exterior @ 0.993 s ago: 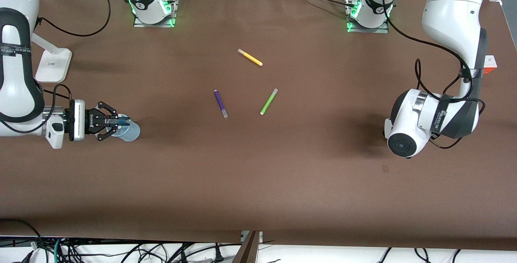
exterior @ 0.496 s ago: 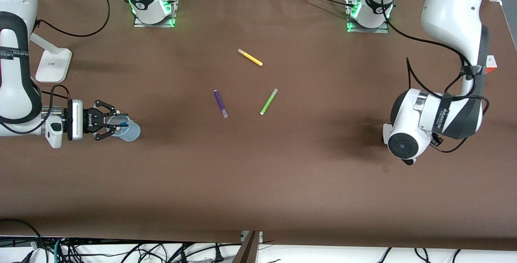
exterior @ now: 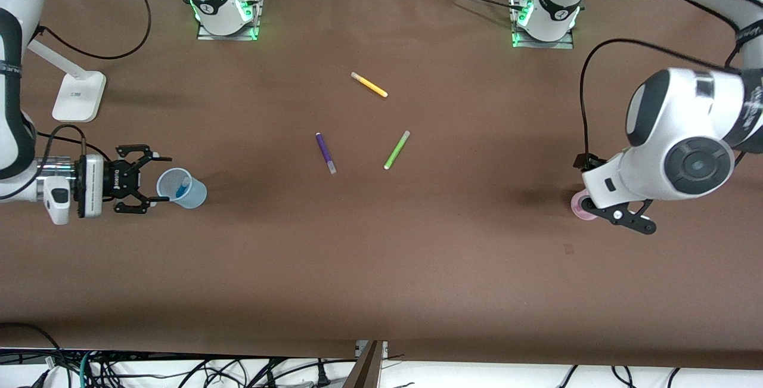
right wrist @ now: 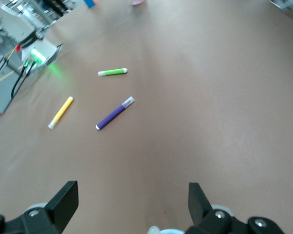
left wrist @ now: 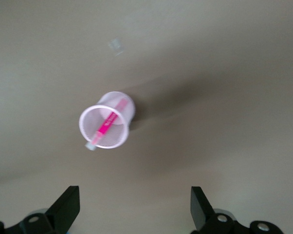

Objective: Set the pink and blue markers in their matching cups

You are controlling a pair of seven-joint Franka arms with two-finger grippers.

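Observation:
The pale blue cup (exterior: 189, 192) stands near the right arm's end of the table with the blue marker (exterior: 182, 186) leaning inside it. My right gripper (exterior: 160, 179) is open and empty beside the cup's rim, which shows in the right wrist view (right wrist: 167, 231). The pale pink cup (exterior: 579, 205) stands near the left arm's end. In the left wrist view the pink marker (left wrist: 108, 120) leans inside the pink cup (left wrist: 118, 143). My left gripper (exterior: 598, 197) is open and empty above that cup, and its own camera shows it wide open (left wrist: 133, 205).
A yellow pen (exterior: 369, 84), a dark purple pen (exterior: 325, 152) and a lime green pen (exterior: 396, 149) lie loose at mid-table; they also show in the right wrist view, purple (right wrist: 115, 114). A white stand base (exterior: 77, 96) sits near the right arm's end.
My right gripper opened, let the blue marker drop into the blue cup, and drew back from it. My left arm rose and swung away, uncovering the pink cup.

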